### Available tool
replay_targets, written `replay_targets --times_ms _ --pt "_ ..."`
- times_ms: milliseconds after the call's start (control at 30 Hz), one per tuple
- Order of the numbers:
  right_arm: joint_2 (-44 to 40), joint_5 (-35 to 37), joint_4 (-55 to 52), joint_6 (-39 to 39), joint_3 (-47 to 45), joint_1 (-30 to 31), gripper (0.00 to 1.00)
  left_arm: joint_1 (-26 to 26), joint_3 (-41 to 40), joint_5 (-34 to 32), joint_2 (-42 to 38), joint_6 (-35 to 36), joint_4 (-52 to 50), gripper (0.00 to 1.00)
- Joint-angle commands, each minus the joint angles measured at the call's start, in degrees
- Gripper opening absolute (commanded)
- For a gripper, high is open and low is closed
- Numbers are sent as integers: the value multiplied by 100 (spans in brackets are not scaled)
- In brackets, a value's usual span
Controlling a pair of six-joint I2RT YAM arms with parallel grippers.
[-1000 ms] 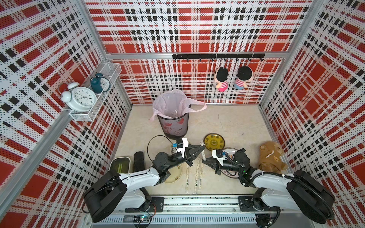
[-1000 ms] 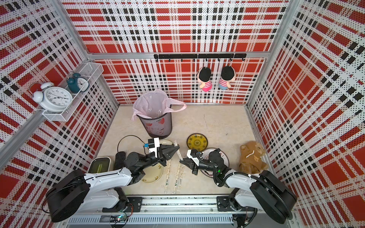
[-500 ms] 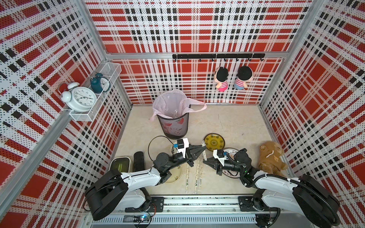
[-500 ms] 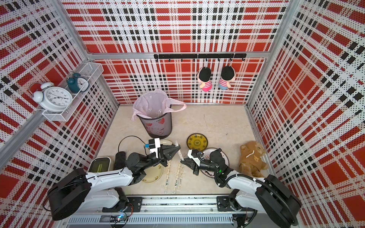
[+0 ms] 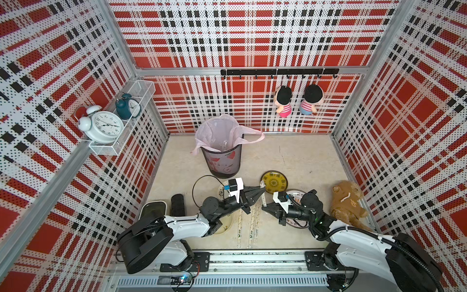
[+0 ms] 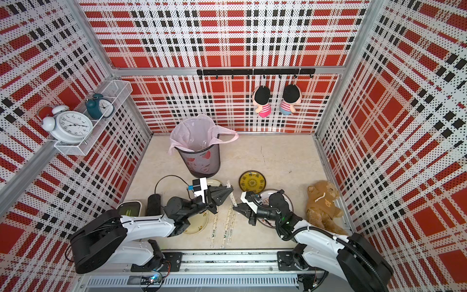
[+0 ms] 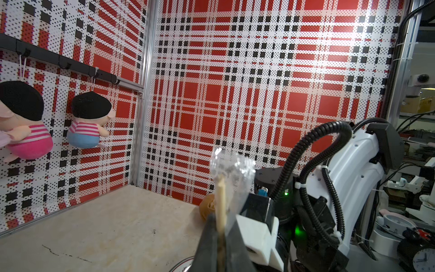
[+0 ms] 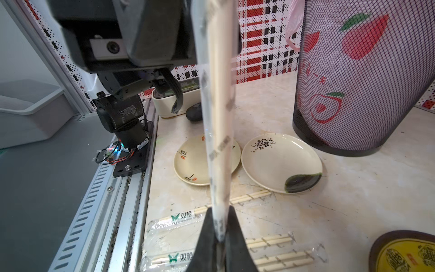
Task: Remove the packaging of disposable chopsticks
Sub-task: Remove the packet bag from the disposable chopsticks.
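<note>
One pair of disposable chopsticks [image 8: 219, 117] in its clear packaging [image 5: 263, 199] is held in the air between both grippers. My left gripper [image 5: 261, 191] is shut on the far end. In the left wrist view a tan stick [image 7: 220, 200] and the crinkled end of the packaging [image 7: 231, 164] stick out past that gripper [image 7: 220, 226]. My right gripper [image 5: 264, 208] is shut on the near end of the packaging, seen up close in the right wrist view [image 8: 220, 235]. Both top views show this grip [image 6: 233, 199]. Three more wrapped pairs [image 8: 186, 215] [image 8: 270, 259] [image 5: 239, 227] lie flat on the table below.
A mesh bin with a pink bag [image 5: 223, 156] stands behind the grippers. Two cream plates [image 8: 280, 160] [image 8: 195, 162] lie under the left arm. A yellow plate [image 5: 274, 181] and a patterned plate [image 5: 298, 196] are near the right arm. A plush bear [image 5: 348, 202] sits at the right wall.
Both grippers have drifted very slightly to the right, still holding the wrapped pair between them. Nothing else has moved.
</note>
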Motion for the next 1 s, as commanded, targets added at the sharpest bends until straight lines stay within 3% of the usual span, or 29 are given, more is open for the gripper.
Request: replay_targets --times_ms 0,667,833,967 --pt "-394 -213 871 -132 507 14 0 -69 -167 174 379 149 -831 4" --pt "-768 -284 356 -235 1086 14 0 -87 -306 145 716 250 -976 8" --pt "-805 -279 198 -282 1188 18 0 -61 -332 170 642 258 -1098 1" --pt "-799 -254 72 -325 1274 14 0 -61 -359 277 590 259 -1178 9"
